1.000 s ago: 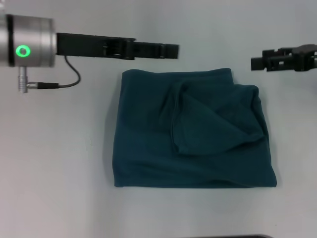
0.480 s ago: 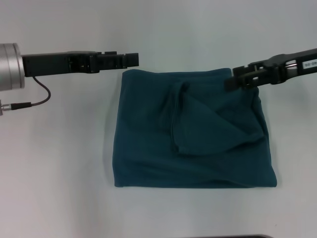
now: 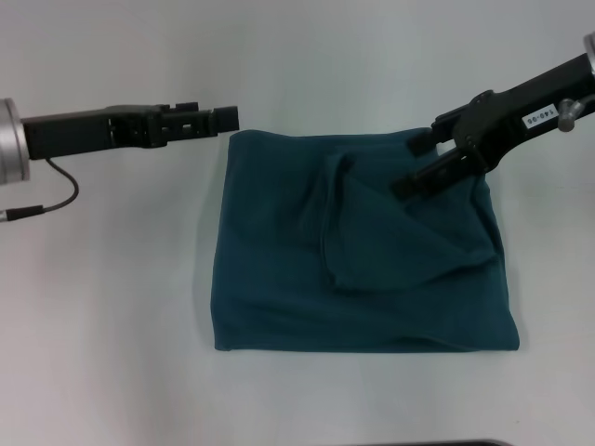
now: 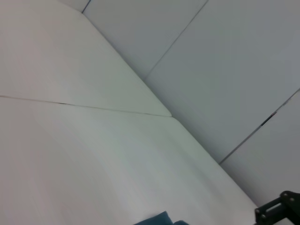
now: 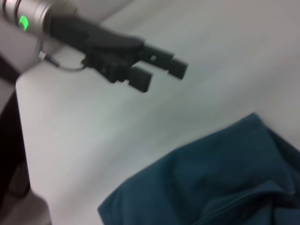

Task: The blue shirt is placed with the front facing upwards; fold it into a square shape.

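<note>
- The left gripper [image 3: 228,118] is hanging just off the far-left corner of the blue shirt [image 3: 363,279], its arm reaching in level from the robot's left. In the right wrist view its fingers [image 5: 140,80] are standing apart with a gap between them, so it is spread and carrying nothing.
- The blue shirt is lying flat in the middle of the white table [image 3: 102,307], already folded into a rough rectangle. Its wider axis is running left to right, and a loose flap is bulging and creasing on the right half, so the shape is not yet a neat square.
- No lettering or collar is showing; only plain cloth is facing up.
- The right gripper [image 3: 409,186] is angling down from the robot's right and reaching over the far-right part of the shirt, its tip showing over the raised flap. Its fingers are spread apart, but I cannot tell whether they are touching the cloth.
- The relation that is mattering for the next move: the untidy flap is lying directly under the right gripper and well apart from the left one, so the right arm is looking the nearer for smoothing or gripping it, while the left is sitting off the cloth's edge.
</note>
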`<act>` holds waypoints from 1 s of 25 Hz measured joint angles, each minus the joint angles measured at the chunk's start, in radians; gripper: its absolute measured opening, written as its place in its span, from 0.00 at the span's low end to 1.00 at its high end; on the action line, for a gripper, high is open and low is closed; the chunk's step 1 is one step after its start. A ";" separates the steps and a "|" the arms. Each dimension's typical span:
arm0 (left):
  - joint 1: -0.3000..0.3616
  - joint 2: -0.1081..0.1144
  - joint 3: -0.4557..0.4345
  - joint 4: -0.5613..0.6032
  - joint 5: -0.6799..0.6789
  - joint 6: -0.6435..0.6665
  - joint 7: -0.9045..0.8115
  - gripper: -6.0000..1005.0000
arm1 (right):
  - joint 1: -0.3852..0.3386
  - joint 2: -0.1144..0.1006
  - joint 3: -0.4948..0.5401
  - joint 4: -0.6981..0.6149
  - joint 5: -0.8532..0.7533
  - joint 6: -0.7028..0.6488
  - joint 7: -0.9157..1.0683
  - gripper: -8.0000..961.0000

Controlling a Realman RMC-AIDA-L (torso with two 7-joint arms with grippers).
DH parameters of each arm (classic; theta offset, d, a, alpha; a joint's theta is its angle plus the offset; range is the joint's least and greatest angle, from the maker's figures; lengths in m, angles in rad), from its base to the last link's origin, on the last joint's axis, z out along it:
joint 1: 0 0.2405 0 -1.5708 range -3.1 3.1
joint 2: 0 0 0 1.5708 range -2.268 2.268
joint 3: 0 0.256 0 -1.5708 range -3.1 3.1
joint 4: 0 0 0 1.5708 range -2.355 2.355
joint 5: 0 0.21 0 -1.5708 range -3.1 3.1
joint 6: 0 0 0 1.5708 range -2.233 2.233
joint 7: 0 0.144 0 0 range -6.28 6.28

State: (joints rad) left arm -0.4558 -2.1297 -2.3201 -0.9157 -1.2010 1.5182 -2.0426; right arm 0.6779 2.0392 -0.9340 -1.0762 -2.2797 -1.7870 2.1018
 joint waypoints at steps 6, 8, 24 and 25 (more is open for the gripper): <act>0.035 -0.001 -0.002 0.002 -0.005 0.007 0.039 0.96 | 0.025 0.029 -0.118 -0.090 -0.080 -0.039 0.057 0.89; 0.045 -0.005 -0.002 0.002 -0.009 0.010 0.041 0.96 | 0.032 0.039 -0.152 -0.102 -0.102 -0.042 0.069 0.89; 0.047 -0.018 -0.011 0.003 -0.022 0.021 0.041 0.96 | 0.046 0.054 -0.411 -0.091 -0.117 0.022 0.140 0.87; 0.048 -0.019 -0.013 0.003 -0.022 0.021 0.041 0.96 | 0.046 0.054 -0.425 -0.090 -0.117 0.028 0.144 0.87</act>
State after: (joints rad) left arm -0.4079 -2.1491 -2.3327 -0.9127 -1.2227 1.5393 -2.0011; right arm 0.7241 2.0935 -1.3592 -1.1658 -2.3965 -1.7586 2.2461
